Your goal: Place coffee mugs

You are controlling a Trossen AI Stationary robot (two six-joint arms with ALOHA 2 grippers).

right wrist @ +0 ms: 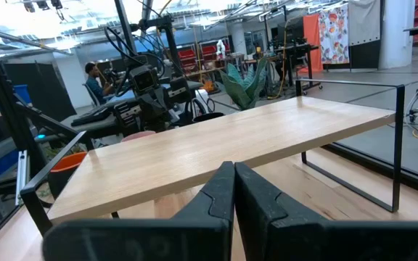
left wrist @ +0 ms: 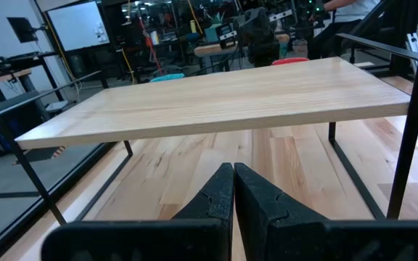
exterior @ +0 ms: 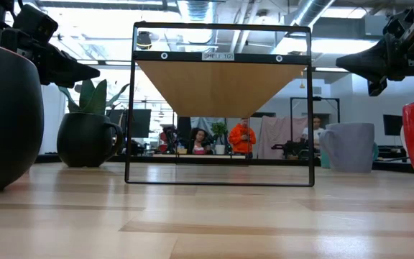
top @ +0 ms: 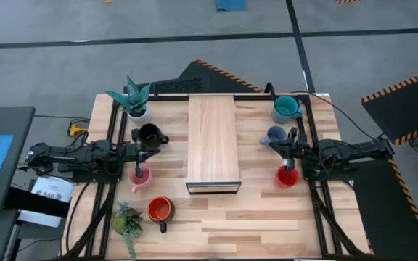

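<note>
Six coffee mugs stand on their bases on the table, three on each side of a wooden shelf [top: 212, 141]. On the left are the black mug [top: 149, 135], the pink mug [top: 140, 178] and the orange mug [top: 160, 210]. On the right are the teal mug [top: 287, 109], the pale blue mug [top: 276, 135] and the red mug [top: 287, 177]. My left gripper [top: 148, 150] is shut and held level above the table between the black and pink mugs, pointing at the shelf. My right gripper [top: 285, 150] is shut too, held level between the pale blue and red mugs. Neither holds anything.
The shelf's wooden top [left wrist: 223, 94] rests on a thin black metal frame [exterior: 220, 108], with open space under it. Two small potted plants stand at the far left [top: 135, 98] and the near left [top: 127, 220]. People sit in the room beyond the table.
</note>
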